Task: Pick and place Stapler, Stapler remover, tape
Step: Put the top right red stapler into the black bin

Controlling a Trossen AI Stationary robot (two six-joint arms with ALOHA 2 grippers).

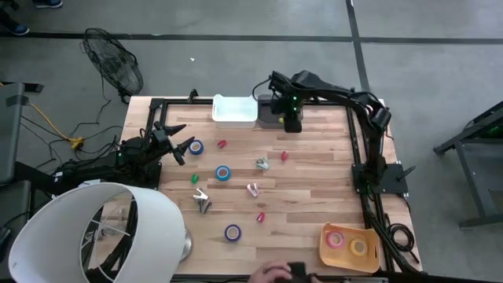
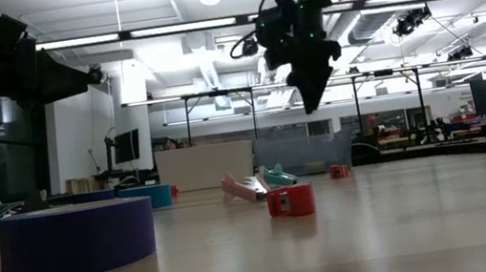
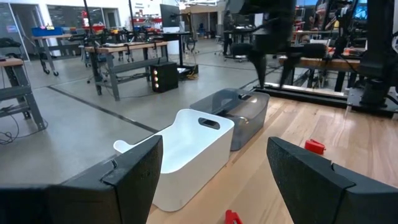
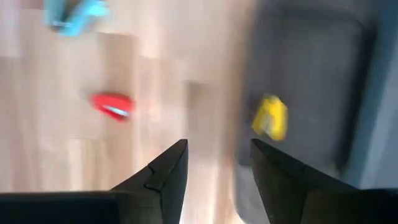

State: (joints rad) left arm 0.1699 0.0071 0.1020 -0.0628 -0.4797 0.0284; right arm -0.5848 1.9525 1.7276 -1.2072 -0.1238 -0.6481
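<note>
Desk (image 1: pixel 314 196) from above, two arms, scattered office items.

Counted left to right: three blue tape rolls (image 1: pixel 222 174), two pale staplers (image 1: pixel 202 199), three small red staple removers (image 1: pixel 222 145), one white bin (image 1: pixel 234 111), one grey bin (image 3: pixel 245 112), one orange tray (image 1: pixel 348 245). Left gripper (image 1: pixel 179 141) at desk's left edge, fingers spread wide, empty. Right gripper (image 1: pixel 292 124) over grey bin, fingers (image 4: pixel 163 174) parted, nothing between; yellow item (image 4: pixel 269 116) in bin just beyond fingertips.

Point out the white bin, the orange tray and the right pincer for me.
white bin (image 1: pixel 234 111), high view, its rim.
orange tray (image 1: pixel 326 245), high view, its left wall.
right pincer (image 1: pixel 291 124), high view, between its fingertips.
</note>
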